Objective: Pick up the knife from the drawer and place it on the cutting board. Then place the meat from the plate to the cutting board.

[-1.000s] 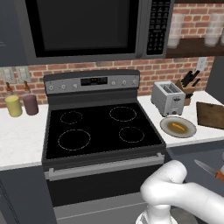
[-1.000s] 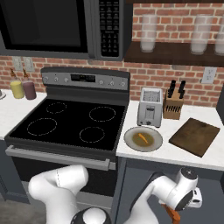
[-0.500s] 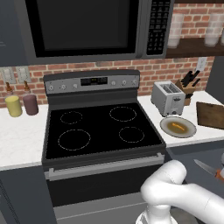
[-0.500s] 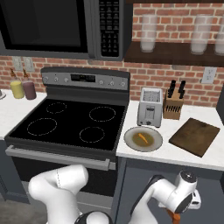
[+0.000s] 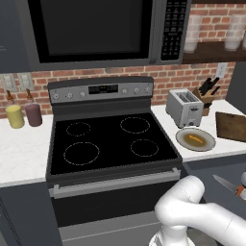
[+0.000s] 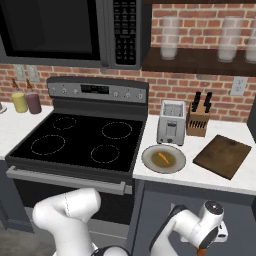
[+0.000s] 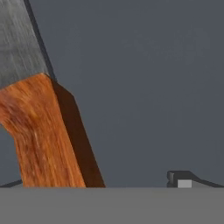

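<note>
the hand view sits close over the knife point(image 7: 39, 131), its orange handle meeting the grey blade above the dark drawer point(image 7: 144, 87) floor, with the pincer point(image 7: 109, 186) spread wide and gripping nothing, one dark fingertip point(image 7: 179, 177) poking up at right. the left base view catches the knife's blade low at right. the right base view shows the meat point(image 6: 162, 159) on the plate point(image 6: 150, 162), beside the bare cutting board point(image 6: 222, 156) on the bench point(image 6: 200, 175).

Meat point(image 6: 163, 158) on plate point(image 6: 150, 161), apparently left of cutting board point(image 6: 223, 156).
</note>
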